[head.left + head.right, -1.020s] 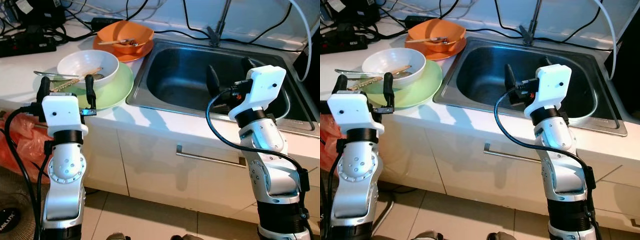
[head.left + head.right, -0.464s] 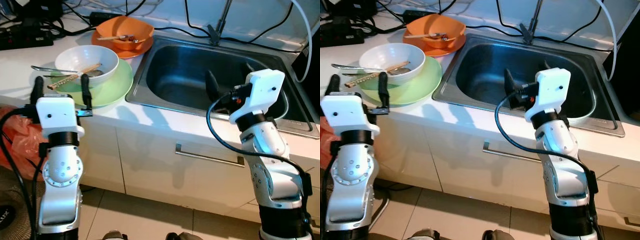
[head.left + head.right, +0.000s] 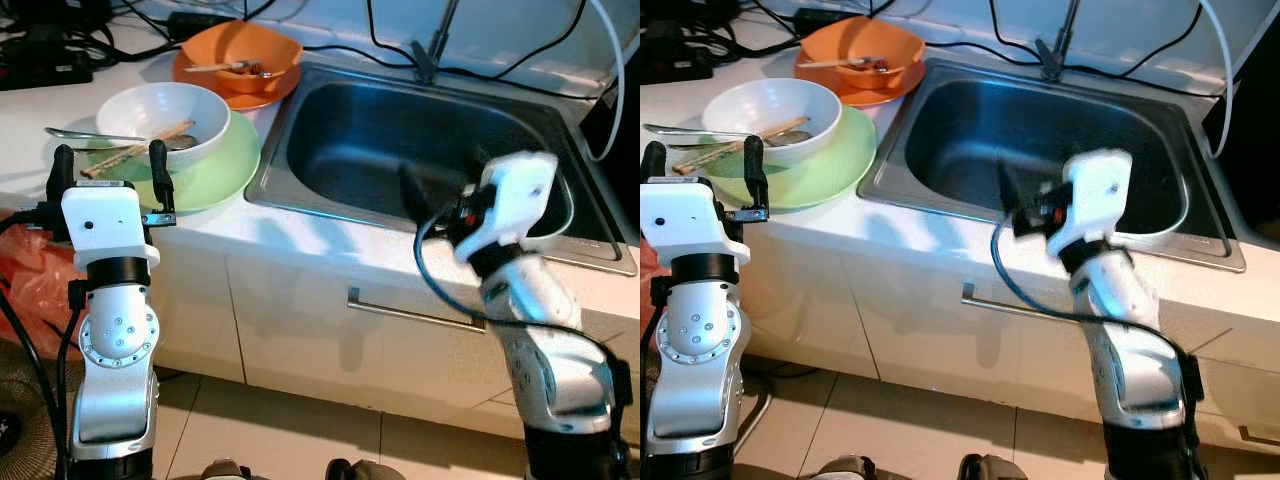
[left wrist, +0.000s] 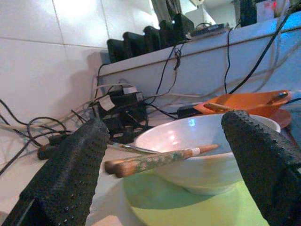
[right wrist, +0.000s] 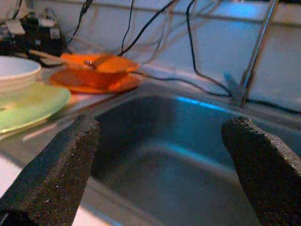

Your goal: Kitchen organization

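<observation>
2 grippers spread open, holding nothing: left gripper (image 3: 107, 170) faces white bowl (image 3: 160, 118), right gripper (image 5: 160, 174) faces sink (image 3: 330, 115). Approach step; next, probably reach and grip the bowl's rim.

Light is bright and cool, falling from above right at about two o'clock. The white worktop (image 3: 40, 110) glares, nearly washed out. The steel sink basin (image 3: 400, 140) carries a bluish sheen and a dark shadowed floor. The silver right arm (image 3: 510, 215) is smeared by motion blur; the silver left arm (image 3: 105, 225) stays sharp. The right wrist view is soft and blurred throughout; the left wrist view is crisp.
</observation>
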`<state>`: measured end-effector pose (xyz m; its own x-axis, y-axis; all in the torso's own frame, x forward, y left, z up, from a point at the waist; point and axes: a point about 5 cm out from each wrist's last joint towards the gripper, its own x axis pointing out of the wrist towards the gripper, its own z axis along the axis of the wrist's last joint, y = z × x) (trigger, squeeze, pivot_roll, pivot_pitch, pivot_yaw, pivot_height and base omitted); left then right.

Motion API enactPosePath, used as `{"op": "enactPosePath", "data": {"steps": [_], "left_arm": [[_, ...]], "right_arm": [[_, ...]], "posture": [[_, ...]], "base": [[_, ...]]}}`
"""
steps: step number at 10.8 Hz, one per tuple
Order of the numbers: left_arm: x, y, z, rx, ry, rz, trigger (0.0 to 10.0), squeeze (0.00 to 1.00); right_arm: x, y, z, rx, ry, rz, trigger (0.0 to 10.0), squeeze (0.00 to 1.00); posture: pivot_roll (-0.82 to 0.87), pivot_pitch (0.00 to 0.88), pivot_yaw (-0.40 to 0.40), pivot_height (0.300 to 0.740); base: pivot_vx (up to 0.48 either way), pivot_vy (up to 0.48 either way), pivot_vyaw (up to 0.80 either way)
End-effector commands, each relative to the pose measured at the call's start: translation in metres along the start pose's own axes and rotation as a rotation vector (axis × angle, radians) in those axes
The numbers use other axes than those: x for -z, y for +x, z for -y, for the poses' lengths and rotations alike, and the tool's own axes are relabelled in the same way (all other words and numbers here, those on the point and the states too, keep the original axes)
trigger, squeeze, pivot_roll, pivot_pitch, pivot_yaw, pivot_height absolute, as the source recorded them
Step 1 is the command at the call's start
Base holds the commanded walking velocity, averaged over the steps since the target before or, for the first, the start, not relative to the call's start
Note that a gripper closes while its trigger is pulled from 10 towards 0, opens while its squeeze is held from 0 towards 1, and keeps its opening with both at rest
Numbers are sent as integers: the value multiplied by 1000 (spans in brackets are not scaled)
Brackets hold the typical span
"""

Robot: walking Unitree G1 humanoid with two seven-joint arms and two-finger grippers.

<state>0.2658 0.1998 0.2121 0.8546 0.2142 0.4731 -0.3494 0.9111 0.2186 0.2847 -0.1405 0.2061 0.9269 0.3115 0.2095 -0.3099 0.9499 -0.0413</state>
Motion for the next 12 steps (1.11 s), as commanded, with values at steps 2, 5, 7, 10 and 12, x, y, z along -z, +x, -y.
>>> {"op": "enactPosePath", "data": {"steps": [2, 5, 7, 10, 12], "left_arm": [[-2, 3, 5, 10, -6, 14, 10000, 0], [-2, 5, 4, 3, -2, 17, 10000, 0], [-4, 8, -2, -22, 11, 20, 10000, 0], [-2, 5, -7, -23, 27, 14, 10000, 0], [4, 5, -6, -23, 30, -1, 10000, 0]], "right_arm": [[1, -6, -2, -18, -3, -20, 10000, 0], [0, -10, 0, -14, -7, -35, 10000, 0], [0, -11, 1, -13, -10, -38, 10000, 0], [0, -11, 1, -14, -6, -41, 10000, 0], [1, -11, 1, -13, -6, -43, 10000, 0]], "posture": [[11, 153, -96, 740], [-3, 166, -98, 740], [-4, 170, -102, 740], [2, 176, -102, 740], [-1, 175, -102, 740]], "base": [[0, 0, 0], [0, 0, 0], [0, 0, 0], [0, 0, 0], [0, 0, 0]]}}
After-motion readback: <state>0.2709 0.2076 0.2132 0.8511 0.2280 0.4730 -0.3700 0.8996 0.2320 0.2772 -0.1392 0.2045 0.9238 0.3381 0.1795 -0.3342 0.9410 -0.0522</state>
